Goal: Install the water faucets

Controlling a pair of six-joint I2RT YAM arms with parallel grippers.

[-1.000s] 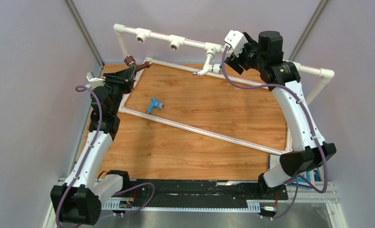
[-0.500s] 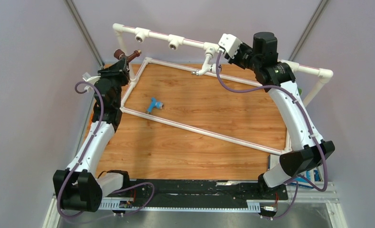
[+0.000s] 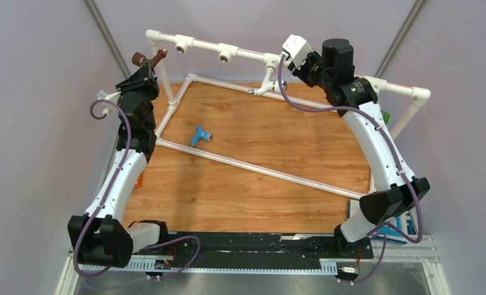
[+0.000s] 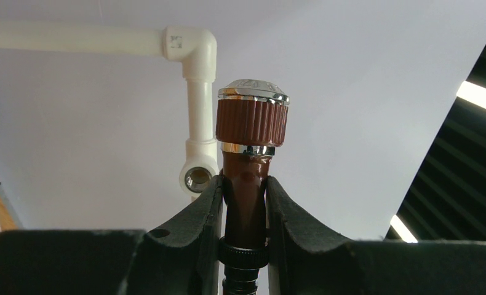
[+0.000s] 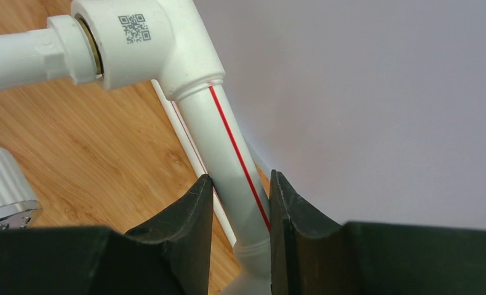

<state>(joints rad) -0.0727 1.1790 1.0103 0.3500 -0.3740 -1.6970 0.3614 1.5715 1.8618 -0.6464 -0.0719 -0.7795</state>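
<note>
My left gripper (image 3: 145,69) (image 4: 243,181) is shut on the dark brown faucet (image 3: 148,59) (image 4: 251,123). It holds the faucet in the air beside the left post of the white pipe frame (image 3: 246,55), with the ribbed handle uppermost in the left wrist view. An empty tee socket (image 4: 199,178) shows just behind it. My right gripper (image 3: 294,65) (image 5: 240,178) is shut on the frame's red-striped top pipe (image 5: 228,144). The white faucet (image 3: 264,85) (image 5: 0,181) sits screwed into the tee next to it. A light blue faucet (image 3: 199,135) lies on the wooden table.
Two empty tee sockets (image 3: 182,45) (image 3: 226,56) face forward on the top bar. The frame's lower pipes (image 3: 259,169) lie on the wooden table (image 3: 290,135). A green thing (image 3: 386,115) peeks out behind the right arm. Grey walls stand close around.
My left gripper has lifted the brown faucet up and to the left, toward the frame's left post. My right gripper has shut on the top pipe.
</note>
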